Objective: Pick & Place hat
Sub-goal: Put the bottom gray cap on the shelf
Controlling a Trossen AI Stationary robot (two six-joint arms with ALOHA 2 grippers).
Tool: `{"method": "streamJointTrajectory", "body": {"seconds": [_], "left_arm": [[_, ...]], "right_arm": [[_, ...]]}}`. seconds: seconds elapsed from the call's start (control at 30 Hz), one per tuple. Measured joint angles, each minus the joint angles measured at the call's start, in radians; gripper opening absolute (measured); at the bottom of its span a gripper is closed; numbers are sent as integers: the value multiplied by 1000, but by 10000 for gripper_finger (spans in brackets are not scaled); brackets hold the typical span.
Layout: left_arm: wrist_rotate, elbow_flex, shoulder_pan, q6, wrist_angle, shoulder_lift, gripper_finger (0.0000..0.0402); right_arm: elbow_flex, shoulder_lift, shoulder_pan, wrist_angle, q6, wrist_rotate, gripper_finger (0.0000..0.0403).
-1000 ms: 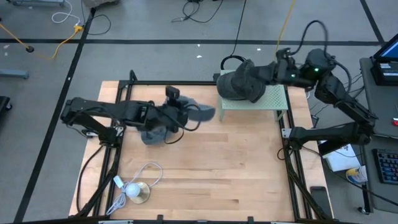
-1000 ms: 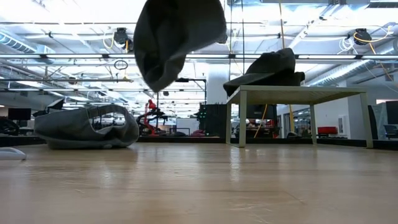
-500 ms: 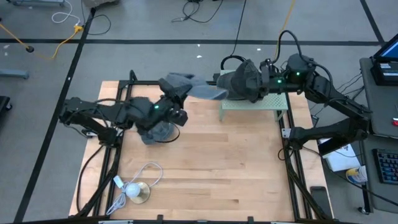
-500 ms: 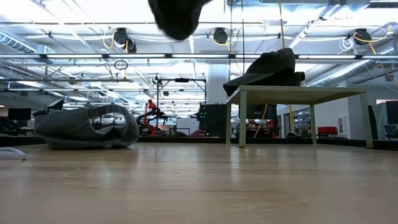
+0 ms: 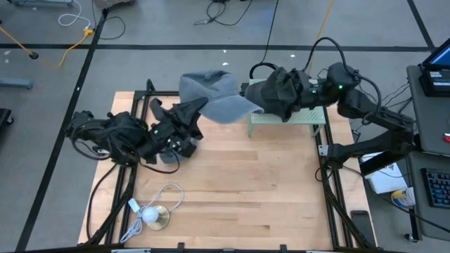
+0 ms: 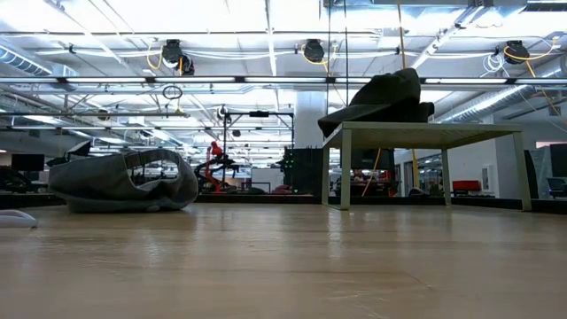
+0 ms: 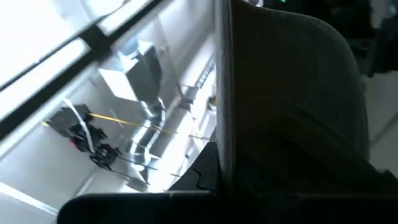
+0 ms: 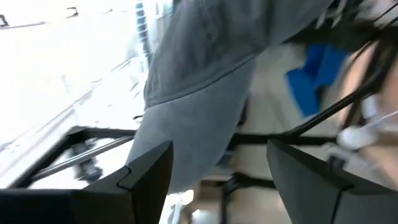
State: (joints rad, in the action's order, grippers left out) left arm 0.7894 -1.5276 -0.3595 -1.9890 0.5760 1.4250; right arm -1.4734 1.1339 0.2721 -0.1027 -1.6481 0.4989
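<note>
Grey floor [image 5: 176, 28]; bright ceiling lights [image 6: 266, 18]

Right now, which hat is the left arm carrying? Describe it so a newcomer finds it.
Start at the small green stand on the wooden table's far right. Just left of it, a light grey hat hangs in the left gripper, raised off the table, unlike the darker hat resting on the stand.

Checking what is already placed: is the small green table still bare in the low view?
No, a dark hat already lies on top of the small green table.
</note>
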Motion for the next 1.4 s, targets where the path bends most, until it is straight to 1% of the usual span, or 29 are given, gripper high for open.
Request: {"method": "streamJointTrajectory", "body": {"seconds": [0.1, 0.23, 0.37, 0.47, 0.57, 0.67, 0.77, 0.93, 0.97, 1.17, 1.4], "left_arm": [[-84, 0, 9, -21, 33, 1, 7], [-189, 0, 34, -20, 38, 1, 7], [-195, 0, 56, -14, 40, 11, 7], [-195, 0, 60, -5, 51, 23, 7], [-182, 0, 61, 5, 62, 30, 7], [-180, 0, 56, 29, 64, 30, 7], [-181, 0, 55, 64, 57, 30, 13], [-177, 0, 56, 159, -23, 30, 41], [-177, 0, 56, 191, -39, 30, 46], [-168, 0, 56, 467, -140, 29, 80], [-162, 0, 51, 723, -140, 30, 137]], "right_arm": [[0, 40, -26, 134, -104, 30, 254], [0, 100, -56, 331, -248, 39, 254], [0, 161, -75, 520, -373, 56, 254], [0, 186, -80, 589, -405, 57, 253], [0, 191, -84, 608, -405, 71, 238], [0, 183, -84, 608, -393, 89, 202], [0, 171, -84, 608, -372, 101, 148], [0, 144, -84, 614, -302, 100, 29], [0, 136, -84, 613, -277, 100, 16], [1, 115, -85, 594, -199, 108, 7], [1, 91, -76, 569, -139, 156, 5]]}}
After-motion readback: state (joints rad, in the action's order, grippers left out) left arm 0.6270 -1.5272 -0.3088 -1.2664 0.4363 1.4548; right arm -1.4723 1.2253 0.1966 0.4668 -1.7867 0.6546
